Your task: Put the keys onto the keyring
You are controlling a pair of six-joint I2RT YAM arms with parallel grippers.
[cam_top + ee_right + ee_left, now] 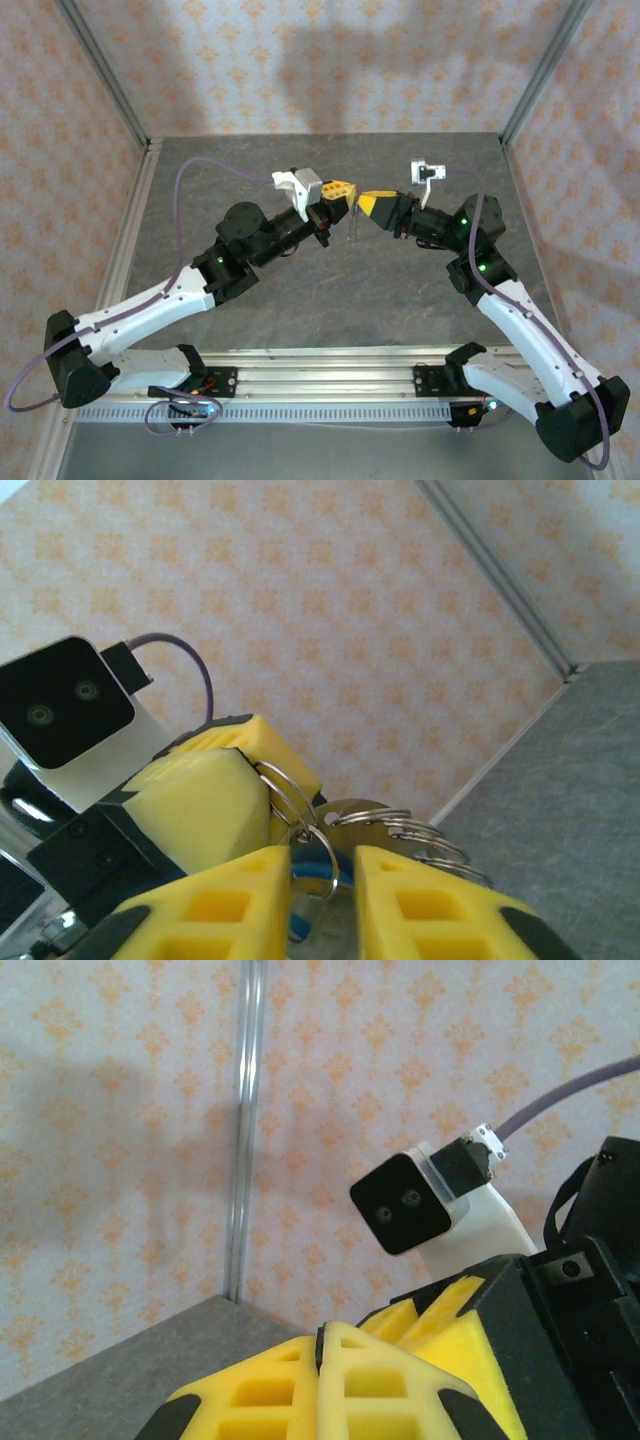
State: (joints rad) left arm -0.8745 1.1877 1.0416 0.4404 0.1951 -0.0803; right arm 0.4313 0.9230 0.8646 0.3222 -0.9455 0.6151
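From above, the two arms reach in over the grey table (400, 300) and meet in the air over its middle, somewhat toward the far edge. The left gripper (340, 190) and the right gripper (372, 205) point at each other, tip to tip; what lies between them is too small to make out here. In the left wrist view, the left gripper (322, 1345) has its yellow fingers pressed flat together, with only a thin seam between them. The right gripper (405, 1318) comes in just beyond from the right, with the right wrist camera (405, 1205) above it. In the right wrist view, the right gripper (322, 855) has its fingers parted. In the gap sits the key (312, 865), its blue head threaded on the keyring (395, 828), a cluster of bright wire loops. Whether a pad touches the key cannot be told. The left gripper (262, 780) is clenched on the keyring, one loop running out of its tip.
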